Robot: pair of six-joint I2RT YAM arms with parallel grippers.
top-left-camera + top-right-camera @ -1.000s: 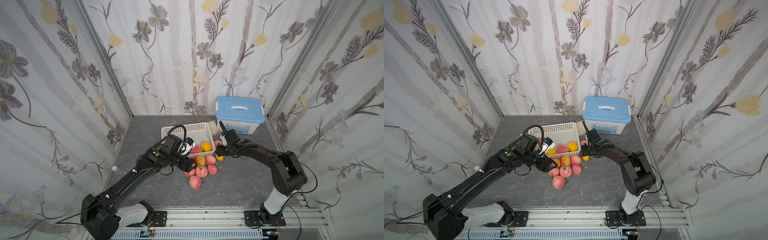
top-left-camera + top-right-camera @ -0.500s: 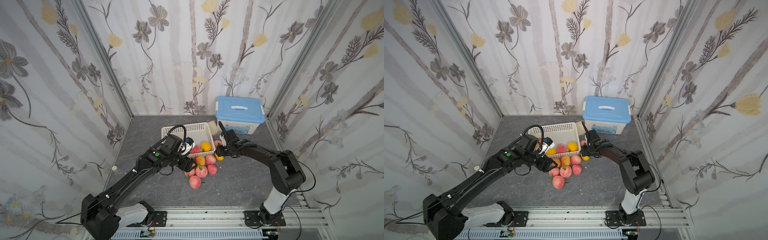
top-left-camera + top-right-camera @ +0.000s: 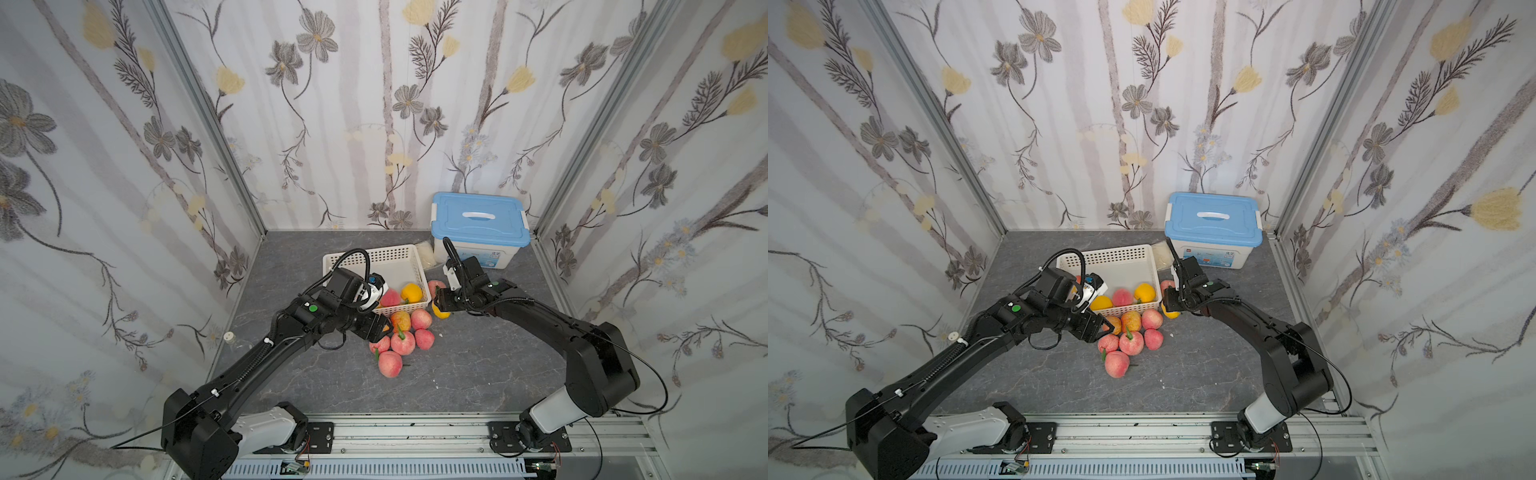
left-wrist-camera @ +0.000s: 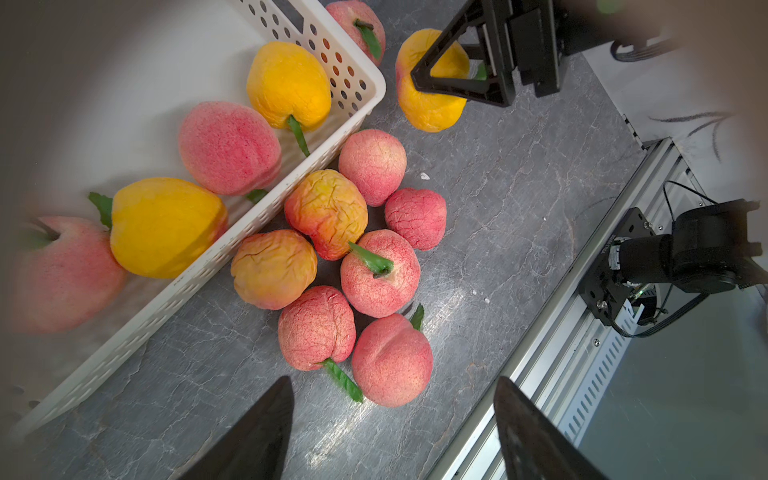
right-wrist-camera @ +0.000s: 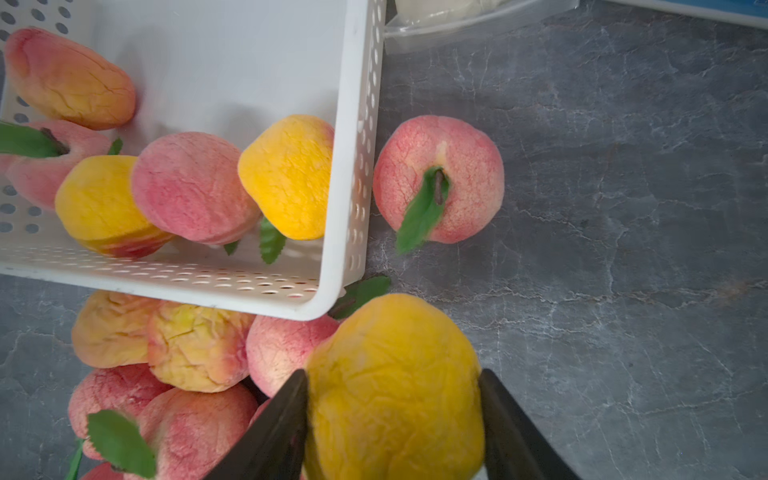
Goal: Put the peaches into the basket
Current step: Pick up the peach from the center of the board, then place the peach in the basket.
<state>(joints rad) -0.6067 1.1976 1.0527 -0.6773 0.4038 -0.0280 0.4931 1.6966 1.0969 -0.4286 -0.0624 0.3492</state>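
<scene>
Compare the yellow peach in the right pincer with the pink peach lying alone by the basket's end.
The yellow peach is yellow-orange; the pink peach is pink-red blushed. The right pincer clasps the yellow peach; the pink peach lies free on the table, stem and leaf up. Both sit outside the basket, near its wall.

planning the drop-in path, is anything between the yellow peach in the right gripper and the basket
Only the basket's own corner wall: the yellow peach in the right gripper is just outside it and must clear the rim. Just inside that corner lies an orange-yellow peach; more peaches lie farther in.
</scene>
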